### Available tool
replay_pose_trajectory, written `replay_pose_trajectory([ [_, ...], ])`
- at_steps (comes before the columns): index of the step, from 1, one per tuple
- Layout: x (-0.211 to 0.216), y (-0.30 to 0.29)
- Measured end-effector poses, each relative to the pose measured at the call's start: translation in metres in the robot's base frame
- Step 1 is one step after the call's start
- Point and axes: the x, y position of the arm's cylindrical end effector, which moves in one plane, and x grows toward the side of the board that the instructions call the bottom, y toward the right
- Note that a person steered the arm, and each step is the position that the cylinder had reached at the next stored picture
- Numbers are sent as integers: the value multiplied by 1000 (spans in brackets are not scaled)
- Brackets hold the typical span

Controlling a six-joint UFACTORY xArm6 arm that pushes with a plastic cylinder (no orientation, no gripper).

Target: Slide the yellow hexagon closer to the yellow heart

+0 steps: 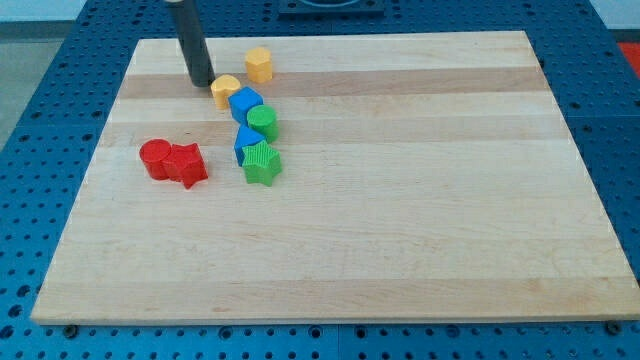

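Observation:
The yellow hexagon [259,63] sits near the view's top, left of centre on the wooden board [420,210]. The yellow heart [226,90] lies a short way below and left of it, touching the top of a blue block [245,104]. My tip [201,83] rests on the board just left of the yellow heart, very close to it or touching it. The tip is well left of and below the hexagon.
Below the blue block run a green cylinder [263,123], a blue triangle [246,143] and a green star [261,162], packed in a column. A red cylinder [156,158] and a red star [187,165] touch each other at the left.

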Motion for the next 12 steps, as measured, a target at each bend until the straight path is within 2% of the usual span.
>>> replay_pose_trajectory([
  [2, 24, 3],
  [3, 26, 31],
  [6, 25, 32],
  [8, 54, -9],
  [9, 64, -12],
  [10, 105, -17],
  [11, 107, -17],
  [12, 131, -9],
])
